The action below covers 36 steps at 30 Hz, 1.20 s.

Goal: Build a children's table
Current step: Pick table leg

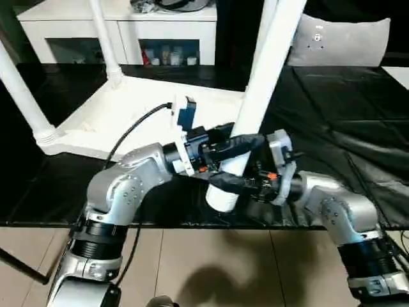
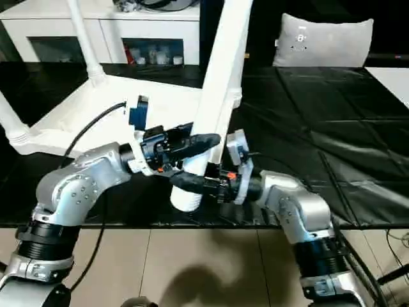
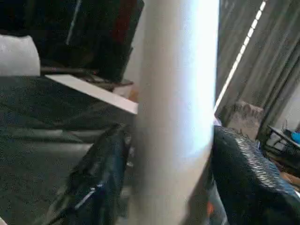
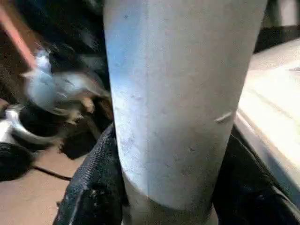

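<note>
The white table top lies upside down on the black cover, with three legs standing in its far and left corner sockets. A fourth long white leg stands tilted at the near edge, its thick end low by the table's front. My left gripper is shut on this leg from the left, and just below it my right gripper is shut on it from the right. In both wrist views the leg sits between black fingers.
A white low cabinet with glass doors stands at the back left. A grey cushion lies at the back right. The black cover spreads to the right, and the floor shows below the front edge.
</note>
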{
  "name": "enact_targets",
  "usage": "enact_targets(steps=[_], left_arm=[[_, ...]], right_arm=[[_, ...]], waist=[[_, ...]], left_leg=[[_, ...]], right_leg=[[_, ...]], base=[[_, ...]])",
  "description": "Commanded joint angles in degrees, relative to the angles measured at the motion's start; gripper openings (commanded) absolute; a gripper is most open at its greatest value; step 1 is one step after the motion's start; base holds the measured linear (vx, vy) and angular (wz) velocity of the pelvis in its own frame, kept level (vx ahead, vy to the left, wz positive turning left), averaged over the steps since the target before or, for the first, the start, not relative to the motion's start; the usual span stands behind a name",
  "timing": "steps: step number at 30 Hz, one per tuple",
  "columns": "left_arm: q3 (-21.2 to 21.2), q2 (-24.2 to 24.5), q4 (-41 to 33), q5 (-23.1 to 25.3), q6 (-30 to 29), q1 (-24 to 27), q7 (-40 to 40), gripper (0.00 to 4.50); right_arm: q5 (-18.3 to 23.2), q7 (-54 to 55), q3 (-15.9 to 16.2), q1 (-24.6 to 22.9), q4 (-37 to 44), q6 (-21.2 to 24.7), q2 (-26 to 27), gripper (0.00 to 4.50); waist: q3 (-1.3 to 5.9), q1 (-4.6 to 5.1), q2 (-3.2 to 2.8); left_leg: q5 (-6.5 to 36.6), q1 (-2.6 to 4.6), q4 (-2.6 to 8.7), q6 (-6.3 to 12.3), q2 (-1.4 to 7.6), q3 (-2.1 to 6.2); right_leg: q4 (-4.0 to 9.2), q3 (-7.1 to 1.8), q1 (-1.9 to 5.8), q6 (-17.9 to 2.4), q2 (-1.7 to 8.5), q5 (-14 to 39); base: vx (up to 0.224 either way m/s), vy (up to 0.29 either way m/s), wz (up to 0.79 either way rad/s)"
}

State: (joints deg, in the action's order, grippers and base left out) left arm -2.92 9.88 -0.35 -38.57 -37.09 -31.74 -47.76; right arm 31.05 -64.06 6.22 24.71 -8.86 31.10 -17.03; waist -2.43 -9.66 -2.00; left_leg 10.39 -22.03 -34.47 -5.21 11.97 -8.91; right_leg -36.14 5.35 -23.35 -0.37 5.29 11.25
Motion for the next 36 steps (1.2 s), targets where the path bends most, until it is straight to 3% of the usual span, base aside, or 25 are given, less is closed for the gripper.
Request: enact_targets(steps=[1,7,12,20,27,36], left_arm=[[1.03,0.11,-1.05,0.61,1.23,-0.60,0.86,3.16],[1.23,-0.42,1.28,6.55,7.73,-1.75,5.70,3.79],[-2.59,-1.86,5.85,19.84,17.43,-3.25,17.29,4.04],[-2.78,-6.89,9.49,22.85,21.39,-4.20,23.58,4.04],[-2.64,-8.68,12.65,25.52,24.27,-5.29,27.24,3.43],[-2.40,-8.75,13.55,26.11,24.79,-5.36,26.70,2.73]], right_arm=[[-2.52,3.35,-0.03,1.29,-1.86,-2.36,0.83,1.97],[-6.89,12.97,-1.28,3.28,-4.92,-6.89,3.92,1.96],[-10.49,25.32,-3.52,5.35,-8.77,-10.30,9.34,1.96],[-14.55,30.70,-1.26,5.71,-10.27,-13.68,12.75,1.96],[-16.52,34.94,-1.95,7.06,-13.25,-15.39,14.40,1.96],[-17.09,34.90,-1.84,7.53,-14.43,-16.32,14.91,1.96]], waist=[[4.13,-0.03,0.41],[4.15,0.11,0.28],[4.25,0.38,0.27],[4.34,0.35,0.26],[4.14,0.43,0.16],[4.26,0.38,-0.03]], left_leg=[[5.99,0.34,3.56,0.74,0.76,-0.32],[5.62,0.54,3.67,0.37,0.80,-0.24],[5.73,0.50,3.77,-0.56,0.74,-0.11],[5.31,0.37,3.64,-0.46,0.66,-0.16],[7.76,0.50,3.89,-0.74,0.73,-0.14],[6.71,0.44,3.76,-0.12,0.75,-0.10]], right_leg=[[3.93,-2.58,3.61,-11.11,2.83,5.54],[3.86,-2.69,3.60,-10.35,2.68,4.07],[3.80,-2.68,3.72,-8.88,2.69,3.11],[3.56,-2.71,3.75,-9.46,2.81,0.30],[4.00,-2.80,3.62,-9.08,2.89,3.65],[3.61,-2.76,3.65,-9.95,2.86,0.65]], base=[[0.000,0.000,0.00],[0.000,0.000,0.00],[0.000,0.000,0.00],[0.000,0.000,0.00],[0.000,0.000,0.00],[0.000,0.000,0.00]])
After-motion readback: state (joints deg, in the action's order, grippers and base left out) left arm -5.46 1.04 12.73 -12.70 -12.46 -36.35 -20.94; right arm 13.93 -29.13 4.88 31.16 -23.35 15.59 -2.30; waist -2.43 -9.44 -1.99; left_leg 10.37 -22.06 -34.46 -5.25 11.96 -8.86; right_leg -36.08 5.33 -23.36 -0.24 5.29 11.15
